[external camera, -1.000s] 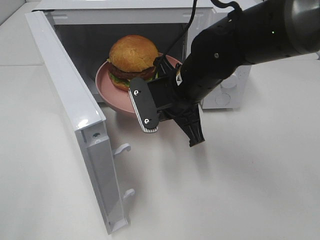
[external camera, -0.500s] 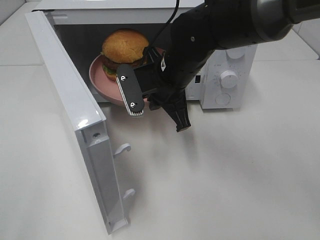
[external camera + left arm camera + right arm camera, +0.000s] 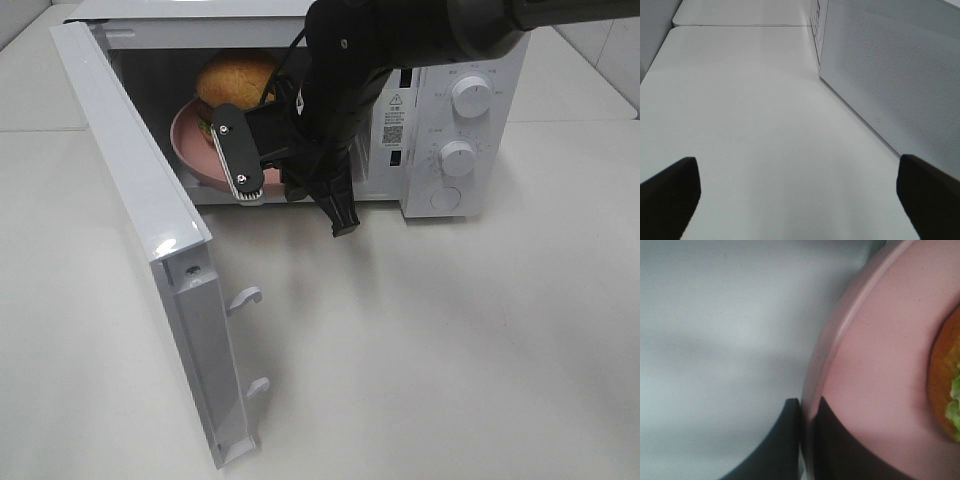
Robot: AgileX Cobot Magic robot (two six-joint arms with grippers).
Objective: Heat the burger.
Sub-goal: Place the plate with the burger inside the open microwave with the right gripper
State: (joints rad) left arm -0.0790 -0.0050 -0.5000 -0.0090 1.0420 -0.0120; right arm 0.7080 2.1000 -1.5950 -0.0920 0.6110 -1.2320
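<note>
The burger [image 3: 235, 78], an orange-brown bun with green leaf, sits on a round pink plate [image 3: 190, 140]. Plate and burger are partly inside the open microwave [image 3: 450, 100] cavity. My right gripper [image 3: 283, 145] is shut on the plate's right rim. The right wrist view shows its dark fingers [image 3: 837, 450] pinching the rim of the plate [image 3: 875, 365], with the burger [image 3: 945, 380] at the edge of the frame. My left gripper [image 3: 800, 192] is open over bare table beside the microwave door [image 3: 900, 75], holding nothing.
The white microwave door [image 3: 130, 170] stands swung wide open on the left, its latch hooks [image 3: 245, 297] pointing toward the table middle. Two knobs [image 3: 458, 157] are on the control panel at the right. The table is white.
My right arm has carried the plate with the burger to the left and deeper into the microwave cavity. The left gripper has not moved.
</note>
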